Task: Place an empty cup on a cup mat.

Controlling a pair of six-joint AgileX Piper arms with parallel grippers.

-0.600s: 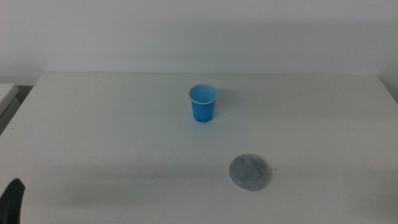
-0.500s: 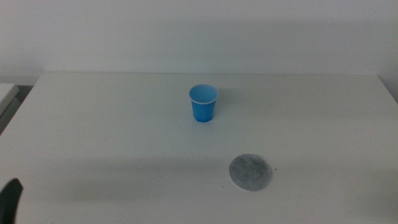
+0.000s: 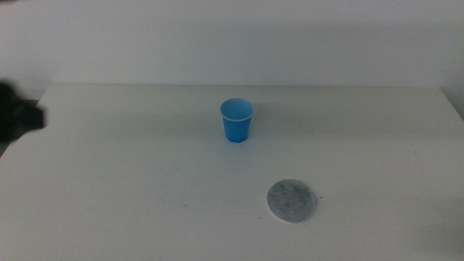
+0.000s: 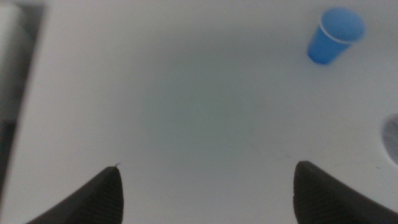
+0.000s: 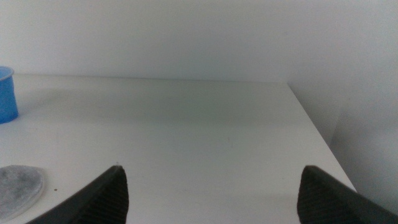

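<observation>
The blue cup (image 3: 237, 120) stands upright and empty at the middle of the white table. The grey speckled cup mat (image 3: 291, 201) lies flat, nearer the front and a little to the right, apart from the cup. My left arm (image 3: 18, 116) shows as a dark blurred shape at the far left edge, far from the cup. My left gripper (image 4: 207, 180) is open and empty above the table, with the cup (image 4: 334, 35) and the mat's edge (image 4: 392, 138) ahead. My right gripper (image 5: 211, 186) is open and empty, out of the middle view, and sees the cup (image 5: 5, 93) and mat (image 5: 18, 185).
The white table (image 3: 130, 174) ends at a pale wall at the back. Its right edge (image 5: 317, 134) shows in the right wrist view. A grey object (image 4: 9, 56) lies off the table's left side.
The left arm's dark shape left the bottom left corner of the middle view and now shows higher up at the left edge. Cup and mat have not moved.
</observation>
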